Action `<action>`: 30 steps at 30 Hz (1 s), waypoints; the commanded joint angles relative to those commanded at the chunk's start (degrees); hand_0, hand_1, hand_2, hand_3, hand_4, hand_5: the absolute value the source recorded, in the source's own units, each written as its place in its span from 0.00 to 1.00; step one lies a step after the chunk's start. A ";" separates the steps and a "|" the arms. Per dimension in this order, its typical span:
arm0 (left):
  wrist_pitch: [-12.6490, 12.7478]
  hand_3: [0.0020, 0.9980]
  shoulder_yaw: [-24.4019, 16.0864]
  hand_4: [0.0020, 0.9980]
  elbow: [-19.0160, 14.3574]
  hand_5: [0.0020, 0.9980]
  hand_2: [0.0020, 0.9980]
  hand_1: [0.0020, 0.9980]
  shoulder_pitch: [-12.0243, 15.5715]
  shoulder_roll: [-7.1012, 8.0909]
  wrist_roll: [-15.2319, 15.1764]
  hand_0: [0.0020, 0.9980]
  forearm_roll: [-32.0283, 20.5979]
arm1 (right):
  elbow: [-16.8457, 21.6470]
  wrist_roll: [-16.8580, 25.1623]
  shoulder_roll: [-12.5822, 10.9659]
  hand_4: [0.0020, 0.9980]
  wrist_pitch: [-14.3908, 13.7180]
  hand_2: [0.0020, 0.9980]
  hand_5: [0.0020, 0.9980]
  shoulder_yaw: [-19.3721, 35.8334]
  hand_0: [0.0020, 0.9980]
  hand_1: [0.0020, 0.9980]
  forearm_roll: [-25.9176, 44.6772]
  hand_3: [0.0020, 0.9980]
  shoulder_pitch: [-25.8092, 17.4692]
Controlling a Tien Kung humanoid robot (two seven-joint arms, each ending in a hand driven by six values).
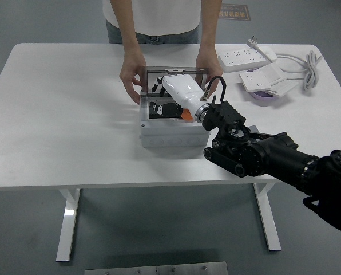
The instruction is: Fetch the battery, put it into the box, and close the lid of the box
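Your right hand (179,91) is inside the open box (173,129), grip unclear, while a person's hands (131,77) steady it.

We have a single view, taken from high on the robot's side, looking forward and down over the white worktop (62,114). Its near edge runs across the middle of the frame, with grey floor (159,229) below and a person (159,17) standing at the far side.
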 joint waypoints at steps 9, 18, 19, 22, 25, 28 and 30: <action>0.29 0.53 0.14 0.48 -0.16 0.00 0.62 0.73 0.29 0.14 0.00 0.57 -0.37 | 0.36 -0.10 0.00 0.79 -2.22 0.50 0.53 0.05 0.51 0.43 5.40 0.56 0.87; 0.66 0.53 0.44 0.48 -0.31 0.00 0.62 0.73 0.45 0.26 0.00 0.57 -0.97 | 0.29 -1.22 0.00 0.62 -4.27 0.41 0.36 -0.87 0.23 0.32 7.57 0.49 1.37; 0.69 0.53 0.46 0.48 -0.33 0.00 0.62 0.73 0.47 0.27 0.00 0.57 -1.01 | 0.25 -1.35 0.00 0.62 -4.48 0.41 0.36 -0.99 0.23 0.32 7.67 0.49 1.46; 0.74 0.53 0.50 0.48 -0.37 0.00 0.62 0.73 0.51 0.32 0.00 0.57 -1.07 | 0.02 -1.86 0.00 0.63 -5.20 0.37 0.21 -1.39 0.20 0.28 7.70 0.44 1.68; 0.74 0.53 0.52 0.48 -0.39 0.00 0.62 0.73 0.47 0.33 0.00 0.57 -1.07 | -0.36 -2.39 0.00 0.63 -5.83 0.37 0.21 -1.90 0.20 0.28 7.71 0.44 1.76; 0.72 0.54 0.57 0.48 -0.39 0.00 0.62 0.73 0.45 0.30 0.00 0.57 -1.10 | -0.59 -2.69 0.00 0.51 -6.28 0.31 0.20 -2.22 0.11 0.23 7.83 0.36 1.72; 0.69 0.54 0.62 0.48 -0.39 0.00 0.62 0.73 0.51 0.25 0.00 0.57 -1.14 | -0.52 -3.05 0.00 0.51 -6.48 0.31 0.20 -2.15 0.11 0.23 7.61 0.36 1.68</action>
